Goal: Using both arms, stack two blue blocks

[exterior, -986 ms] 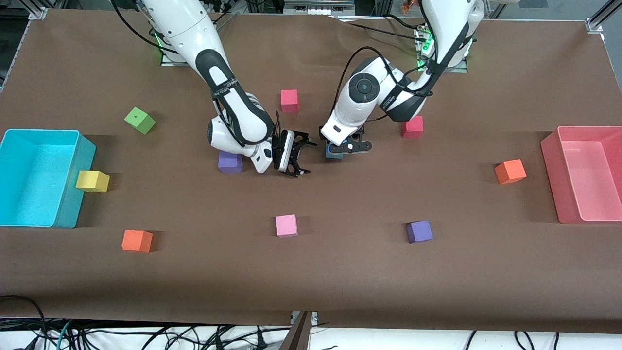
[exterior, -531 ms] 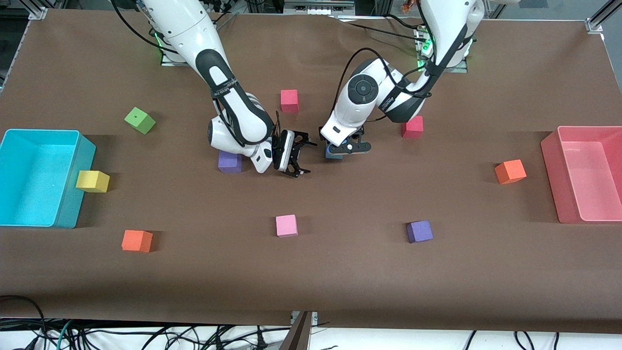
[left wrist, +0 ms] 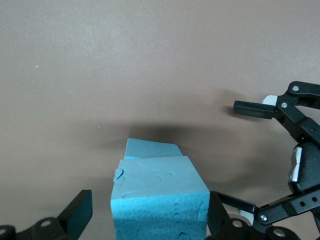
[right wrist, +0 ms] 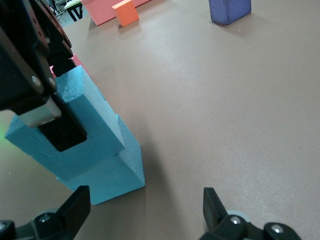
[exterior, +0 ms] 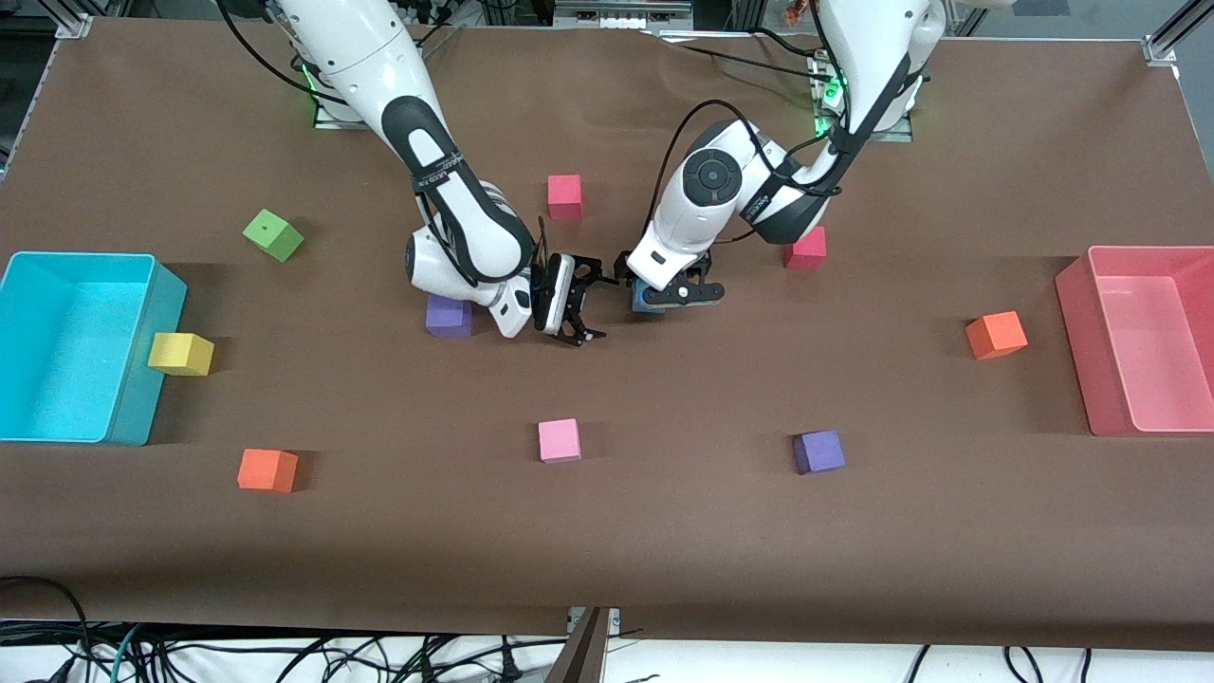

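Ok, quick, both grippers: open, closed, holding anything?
Left gripper: jaws around the upper blue block, set on the lower blue block; open, holding nothing.
Right gripper: open, empty, beside the stack.

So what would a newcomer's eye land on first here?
Mid-table, the left gripper has just let go of one blue block on the other blue block, slightly askew. The right gripper hangs open right beside the stack. Around them lie scattered coloured cubes, with a cyan bin and a pink bin at the table's ends.
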